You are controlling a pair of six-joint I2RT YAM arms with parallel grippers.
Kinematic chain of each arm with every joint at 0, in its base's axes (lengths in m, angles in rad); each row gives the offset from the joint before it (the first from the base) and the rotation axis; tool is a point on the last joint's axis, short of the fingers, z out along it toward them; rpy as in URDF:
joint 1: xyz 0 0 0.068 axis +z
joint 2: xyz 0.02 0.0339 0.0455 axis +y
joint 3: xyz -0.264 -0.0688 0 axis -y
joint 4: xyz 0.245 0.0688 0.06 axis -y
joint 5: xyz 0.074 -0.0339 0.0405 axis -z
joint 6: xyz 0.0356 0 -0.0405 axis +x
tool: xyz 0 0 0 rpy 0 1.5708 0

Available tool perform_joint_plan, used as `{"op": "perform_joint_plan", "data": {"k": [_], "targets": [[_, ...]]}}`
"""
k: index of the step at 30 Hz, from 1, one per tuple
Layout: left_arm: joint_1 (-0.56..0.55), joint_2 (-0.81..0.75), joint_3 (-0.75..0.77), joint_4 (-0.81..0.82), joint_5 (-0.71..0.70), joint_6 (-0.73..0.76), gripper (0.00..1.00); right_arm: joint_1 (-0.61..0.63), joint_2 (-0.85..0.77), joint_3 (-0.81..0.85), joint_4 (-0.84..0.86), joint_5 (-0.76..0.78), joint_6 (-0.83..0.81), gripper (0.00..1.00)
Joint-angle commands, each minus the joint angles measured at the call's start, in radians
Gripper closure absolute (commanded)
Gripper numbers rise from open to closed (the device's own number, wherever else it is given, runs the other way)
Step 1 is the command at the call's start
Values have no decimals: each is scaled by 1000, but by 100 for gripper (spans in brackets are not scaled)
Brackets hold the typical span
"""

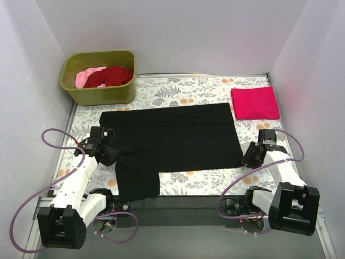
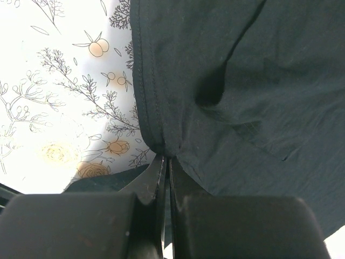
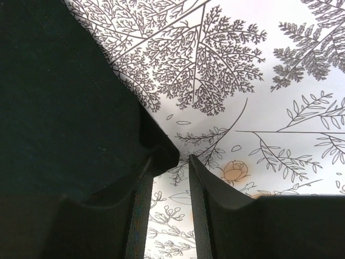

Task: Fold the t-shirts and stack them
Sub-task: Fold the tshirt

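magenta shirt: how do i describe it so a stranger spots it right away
On the grey-and-orange floral table cloth, look to the far right corner, across from the olive-green plastic tub at the far left. There lies the magenta-pink cotton t-shirt, just beyond the spread-out black cotton t-shirt. It alone is folded into a neat flat rectangle.

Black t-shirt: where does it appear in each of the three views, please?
Top external: black t-shirt spread out across the middle of the picture.
Left wrist: fills the top and right, its hem pinched in the left tool.
Right wrist: fills the left side, one corner at the right tool.
Shared landmark: the floral table cloth beneath it.
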Motion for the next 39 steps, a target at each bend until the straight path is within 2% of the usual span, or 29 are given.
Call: {"op": "perform_joint_plan", "data": {"k": [1, 5, 9, 20, 26, 39], "targets": [[4, -21, -5, 15, 5, 9, 100, 0, -10, -20, 36, -33, 13, 66], [4, -21, -5, 15, 8, 9, 100, 0, -18, -16, 44, -23, 9, 76], [4, -27, -1, 12, 5, 7, 100, 0, -32, 10, 39, -20, 4, 99], [7, -17, 82, -27, -39, 19, 100, 0, -32, 176, 3, -67, -43, 99], [21, 6, 137, -30, -54, 42, 100, 0, 48, 256, 4, -89, -91, 99], [56, 103, 160, 27, -51, 107, 100, 17, 261, 449, 23, -188, -137, 99]]}}
